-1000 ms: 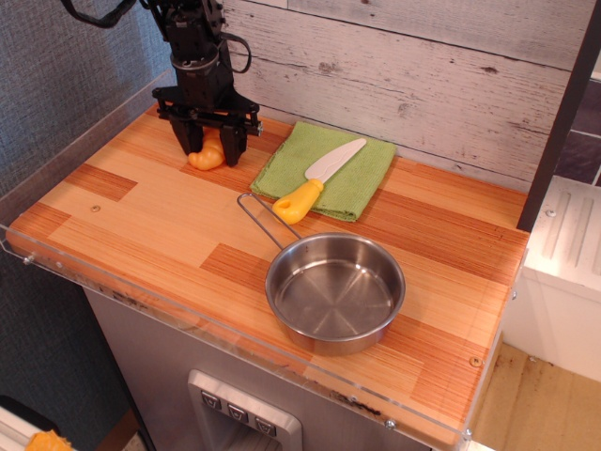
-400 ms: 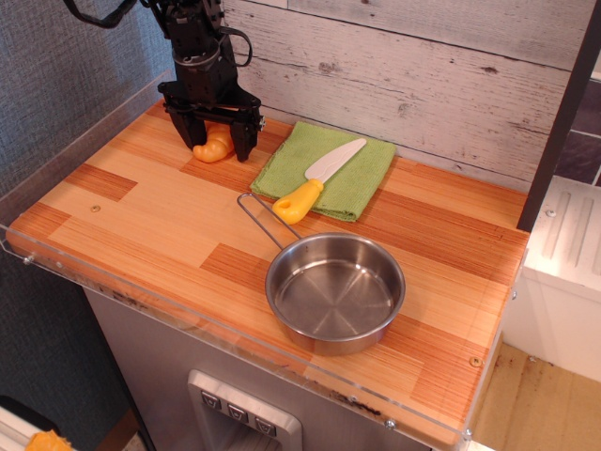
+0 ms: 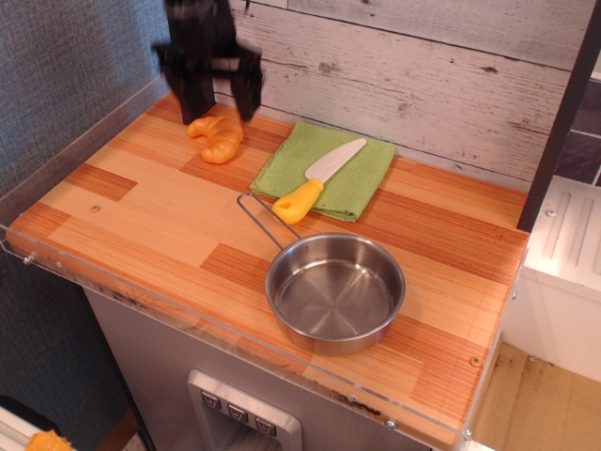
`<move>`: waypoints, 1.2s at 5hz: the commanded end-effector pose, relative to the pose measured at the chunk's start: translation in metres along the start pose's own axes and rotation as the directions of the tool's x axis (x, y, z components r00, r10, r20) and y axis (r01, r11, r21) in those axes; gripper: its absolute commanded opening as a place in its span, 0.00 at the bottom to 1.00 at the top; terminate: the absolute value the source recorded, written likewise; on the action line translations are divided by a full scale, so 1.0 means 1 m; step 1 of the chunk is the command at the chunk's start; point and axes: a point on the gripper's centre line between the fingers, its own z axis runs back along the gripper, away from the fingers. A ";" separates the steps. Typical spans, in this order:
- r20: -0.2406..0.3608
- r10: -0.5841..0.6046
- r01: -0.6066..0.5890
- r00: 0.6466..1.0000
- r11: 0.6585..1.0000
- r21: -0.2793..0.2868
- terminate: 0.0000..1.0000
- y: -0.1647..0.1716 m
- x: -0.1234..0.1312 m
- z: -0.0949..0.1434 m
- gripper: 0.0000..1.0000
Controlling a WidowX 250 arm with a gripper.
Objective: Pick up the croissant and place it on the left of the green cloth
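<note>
Hovering in the upper left of the frame, the black gripper hangs blurred above the wooden counter, its two fingers spread apart and holding nothing. The croissant lies released on the counter directly below, a glossy orange-yellow crescent resting on the wood, clear of both fingertips. It sits just to the left of the green cloth, near the cloth's left corner but not touching it. The cloth lies flat at upper centre, close to the whitewashed plank wall that runs across the top of the frame. A toy knife lies diagonally on the cloth, its white blade pointing toward the upper right and its yellow-orange handle reaching past the cloth's lower edge onto the wood. Below it, at centre frame, stands a steel pan, shown empty, its thin wire handle stretching up and to the left and ending just beside the knife handle. A clear plastic rim borders the counter's front and left edges. A white unit stands at the right edge of the frame, beyond a dark upright post.
</note>
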 end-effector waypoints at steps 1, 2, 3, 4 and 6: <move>-0.117 -0.167 0.158 0.979 0.984 -0.077 0.00 -0.092 -0.028 0.081 1.00; -0.213 -0.231 0.220 0.949 0.973 -0.077 0.00 -0.125 -0.052 0.065 1.00; -0.185 -0.222 0.225 0.957 0.974 -0.004 0.00 -0.131 -0.063 0.062 1.00; -0.119 -0.171 0.178 0.978 0.983 0.048 0.00 -0.127 -0.071 0.064 1.00; -0.100 -0.130 0.135 0.986 0.990 0.043 0.00 -0.117 -0.079 0.058 1.00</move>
